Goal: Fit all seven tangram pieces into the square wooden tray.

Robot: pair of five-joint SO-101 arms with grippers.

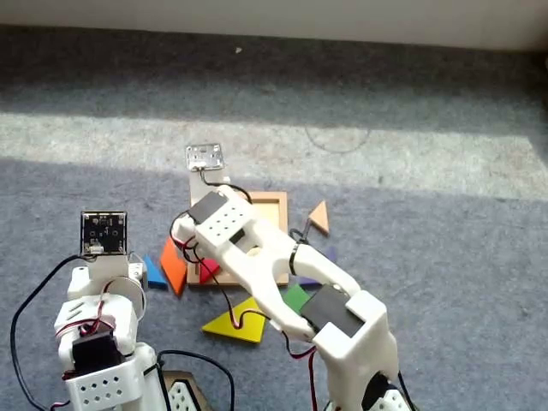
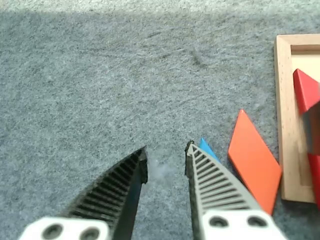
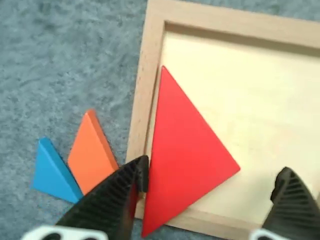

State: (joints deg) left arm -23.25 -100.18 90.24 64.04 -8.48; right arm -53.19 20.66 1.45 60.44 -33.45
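My right gripper [image 3: 212, 175] hangs spread wide over the red triangle [image 3: 185, 150] — jaws apart, gripping nothing. That triangle lies inside the wooden tray [image 3: 150, 65] against one wall, one tip overlapping the rim. Just outside that wall, on the carpet [image 2: 100, 75], sit the orange piece [image 3: 90, 150] and the blue triangle [image 3: 50, 170]. My left gripper [image 2: 166, 148] is also released and empty, low over the carpet beside the blue triangle — the yellow triangle [image 1: 235, 324] lies near the tray, toward my bases.
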